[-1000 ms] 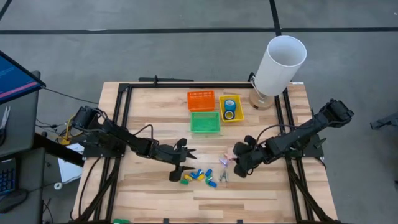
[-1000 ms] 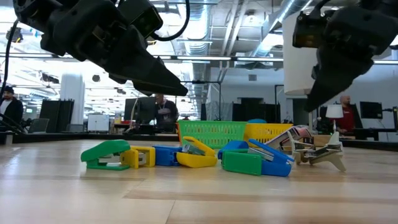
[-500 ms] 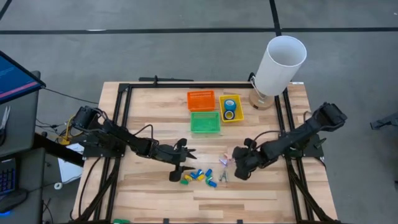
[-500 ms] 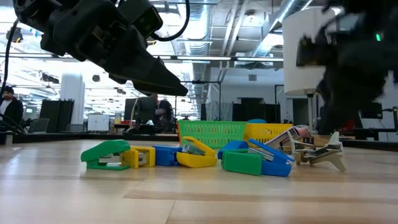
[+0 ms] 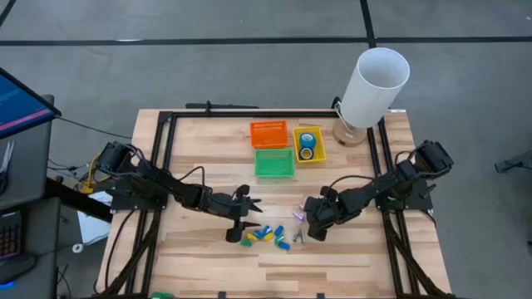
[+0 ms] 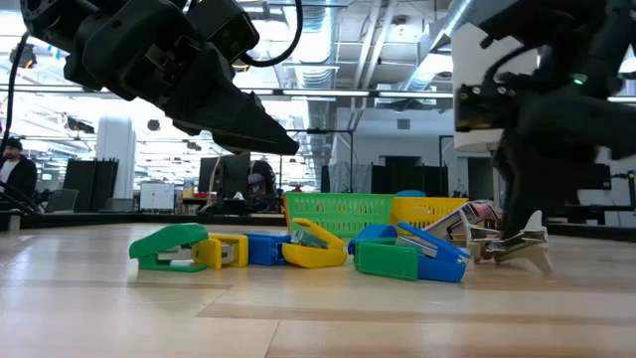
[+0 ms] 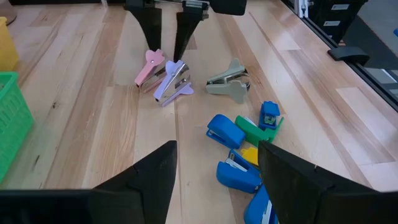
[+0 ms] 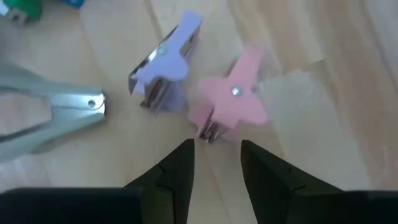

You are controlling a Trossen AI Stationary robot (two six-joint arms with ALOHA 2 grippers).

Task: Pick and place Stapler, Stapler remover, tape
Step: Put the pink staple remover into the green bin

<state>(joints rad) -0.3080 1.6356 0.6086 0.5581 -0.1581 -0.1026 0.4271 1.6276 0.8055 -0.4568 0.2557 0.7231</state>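
Note:
Several small staplers [image 5: 266, 236], blue, green and yellow, lie in a heap on the wooden table. To their right lie three stapler removers: pink [image 8: 233, 102], lilac [image 8: 163, 73] and grey [image 7: 229, 81]. My right gripper [image 8: 214, 152] hangs open just above the pink and lilac removers, fingers pointing steeply down; I cannot tell whether a fingertip [image 7: 179, 53] touches one. My left gripper [image 5: 252, 206] waits open above the table, left of the heap. Two blue rolls of tape [image 5: 307, 146] lie in the yellow basket.
At the back middle stand an orange basket [image 5: 268, 133], a green basket [image 5: 274, 164] and a yellow basket [image 5: 295, 143]. A tall white cylinder [image 5: 374, 87] stands at the back right. A black frame [image 5: 166, 141] edges the table.
My right gripper has sunk toward the table and shifted toward its near edge, nearing the pink and lilac stapler removers, and has tipped more steeply downward. Its fingers keep the same gap. No object has moved.

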